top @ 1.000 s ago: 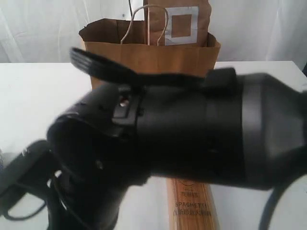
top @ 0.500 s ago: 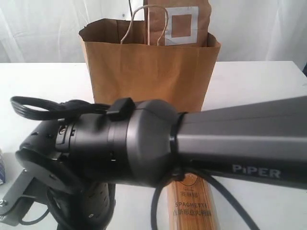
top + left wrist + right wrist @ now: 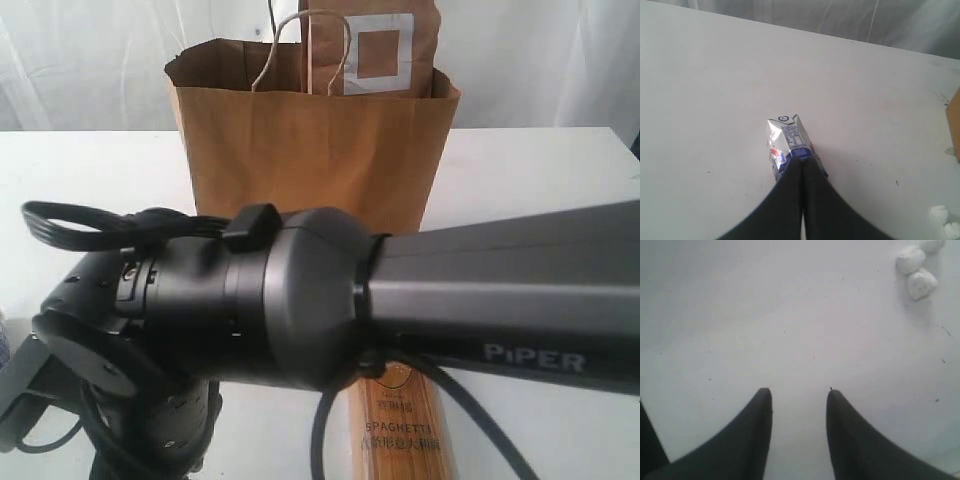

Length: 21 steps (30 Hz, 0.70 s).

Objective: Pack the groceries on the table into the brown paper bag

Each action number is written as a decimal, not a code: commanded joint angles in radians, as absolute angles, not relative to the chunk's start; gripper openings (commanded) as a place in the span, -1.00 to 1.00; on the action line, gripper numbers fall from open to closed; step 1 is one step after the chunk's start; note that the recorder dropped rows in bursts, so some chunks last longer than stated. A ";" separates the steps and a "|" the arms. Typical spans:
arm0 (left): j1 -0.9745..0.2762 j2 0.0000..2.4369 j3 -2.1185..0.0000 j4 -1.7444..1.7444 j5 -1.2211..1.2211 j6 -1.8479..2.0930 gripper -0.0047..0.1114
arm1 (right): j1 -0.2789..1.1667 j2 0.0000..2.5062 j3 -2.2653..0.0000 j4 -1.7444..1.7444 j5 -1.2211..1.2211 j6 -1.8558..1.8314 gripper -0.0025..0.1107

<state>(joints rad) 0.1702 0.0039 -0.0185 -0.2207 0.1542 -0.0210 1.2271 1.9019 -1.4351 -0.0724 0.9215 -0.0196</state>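
Observation:
The brown paper bag stands upright at the back of the table, and the brown pouch with its grey square label sticks out of its top. The spaghetti packet lies at the front, partly under a black arm. In the left wrist view the small blue-white carton lies on the white tabletop. My left gripper is shut, its tips at the carton's blue near end. My right gripper is open over bare table. Jar, bottle and can are out of view.
A thick black arm marked PiPER fills the lower half of the exterior view and hides most of the table front. Small white lumps lie on the table near the right gripper. A brown edge shows beside the carton's area.
The black arm in front of the exterior camera swung from a blurred pose to a steady one across the view. Its lower left part has shifted a little since half a second ago.

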 commanded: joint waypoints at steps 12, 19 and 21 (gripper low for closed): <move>-0.011 0.000 -0.013 -0.232 0.150 -0.021 -0.92 | 1.061 1.895 -1.478 0.186 1.007 -0.135 -0.34; -0.011 0.000 -0.013 -0.232 0.150 -0.021 -0.92 | 1.077 1.902 -1.565 0.161 0.998 -0.179 -0.34; -0.011 0.000 -0.013 -0.232 0.150 -0.021 -0.92 | 1.075 1.913 -1.591 0.082 0.997 -0.125 -0.34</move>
<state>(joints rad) -0.0056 0.0039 -0.0185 -0.2207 0.1542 -0.0210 1.0762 1.9035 -1.5587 0.1588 1.0023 -0.1573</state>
